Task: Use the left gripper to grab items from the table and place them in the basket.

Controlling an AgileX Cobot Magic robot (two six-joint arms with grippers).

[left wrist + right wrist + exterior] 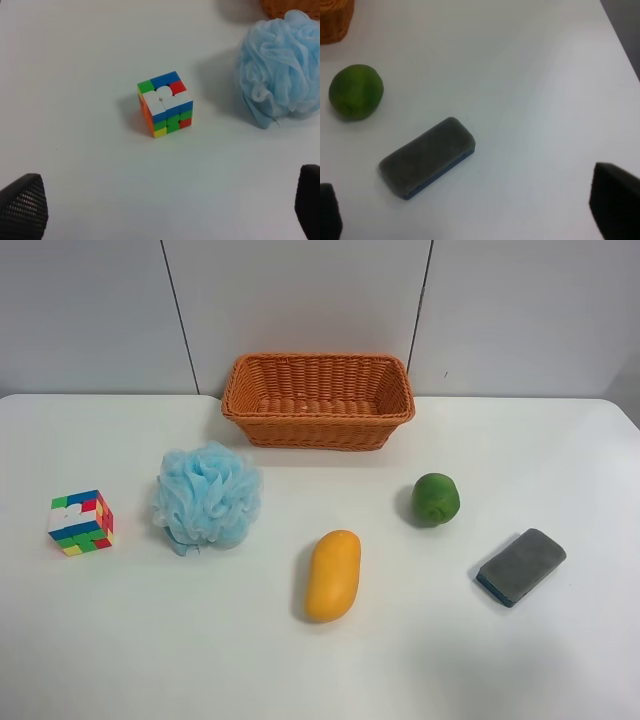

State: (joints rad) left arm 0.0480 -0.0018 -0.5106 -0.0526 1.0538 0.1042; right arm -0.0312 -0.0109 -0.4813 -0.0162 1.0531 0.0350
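Observation:
An orange-brown wicker basket point(318, 400) stands empty at the back of the white table point(200, 660). On the table lie a multicolour puzzle cube point(80, 522), a light-blue bath pouf point(207, 496), a yellow-orange mango point(333, 575), a round green fruit point(436, 499) and a grey sponge with a blue base point(521, 566). No arm shows in the exterior high view. My left gripper point(165, 210) is open and empty, above the table with the cube point(165, 103) ahead of it and the pouf point(282, 75) beside. My right gripper point(470, 215) is open and empty near the sponge point(427, 156) and green fruit point(356, 91).
A grey panelled wall point(300, 300) rises behind the basket. The table's edge and darker floor point(625, 30) show in the right wrist view. A corner of the basket point(335, 20) shows there too.

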